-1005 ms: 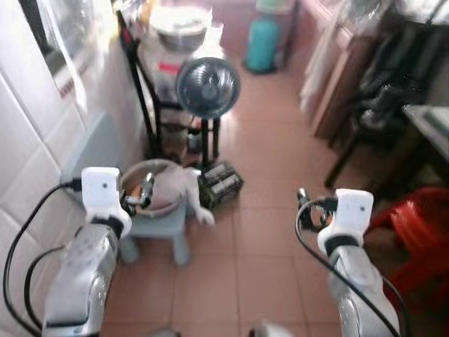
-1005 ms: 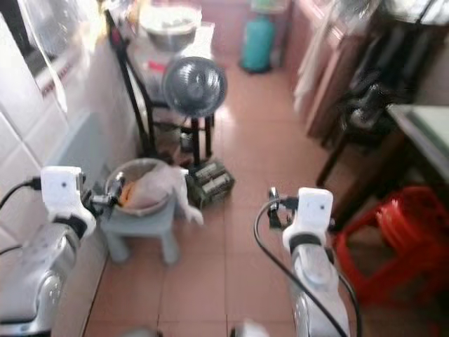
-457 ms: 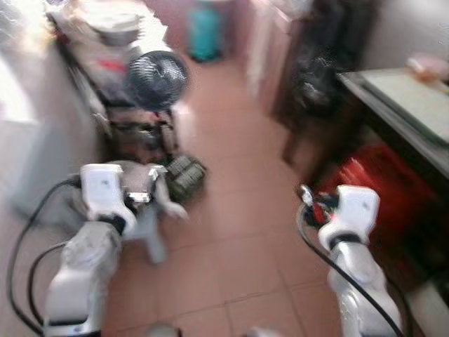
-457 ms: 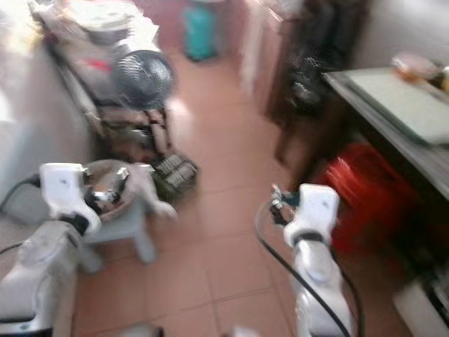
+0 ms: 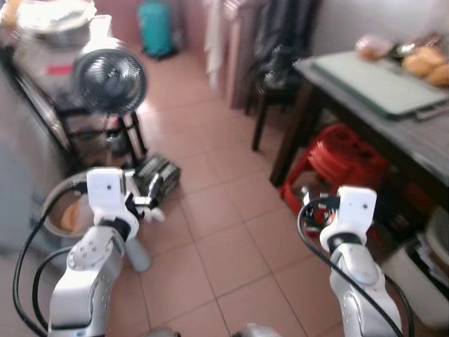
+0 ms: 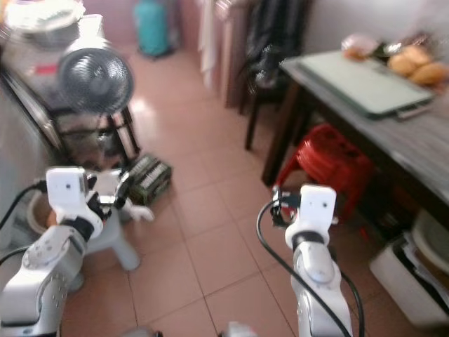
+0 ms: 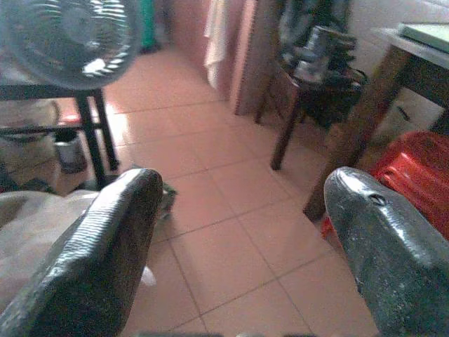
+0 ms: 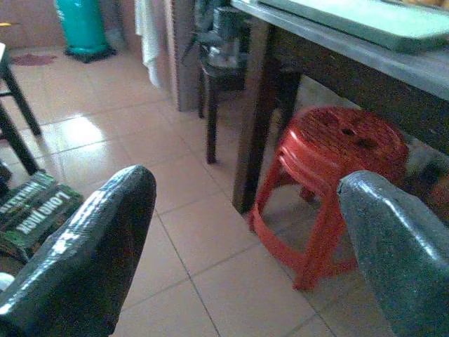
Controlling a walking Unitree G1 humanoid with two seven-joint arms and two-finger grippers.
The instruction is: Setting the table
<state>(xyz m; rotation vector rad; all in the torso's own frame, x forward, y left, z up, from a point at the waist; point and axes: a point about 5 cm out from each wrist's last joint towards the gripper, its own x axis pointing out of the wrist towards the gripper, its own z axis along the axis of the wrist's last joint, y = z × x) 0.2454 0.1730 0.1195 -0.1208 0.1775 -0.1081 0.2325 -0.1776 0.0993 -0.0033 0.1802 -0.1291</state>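
A dark wooden table (image 5: 410,137) stands at the right, with a pale green board (image 5: 379,78) and some orange-brown food (image 5: 423,63) on it. Both of my arms are raised in front of me over the tiled floor. The left gripper (image 7: 238,232) is open, and nothing sits between its fingers (image 7: 105,246). It hangs near a small grey stool (image 5: 137,253) at the left. The right gripper (image 8: 245,232) is open and empty too, pointing toward the stacked red stools (image 8: 330,151) under the table.
A standing fan (image 5: 110,81) and a cluttered black rack (image 5: 49,77) are at the left, with a green box (image 5: 158,175) on the floor. A basin (image 5: 62,210) rests on the grey stool. A chair draped in dark clothes (image 5: 280,56), a teal cylinder (image 5: 156,28) and a white tub (image 5: 421,270) are around.
The whole view has swung to the right: the table and red stools have come into sight, and the fan and basin have slid left. Both arms hold the same pose.
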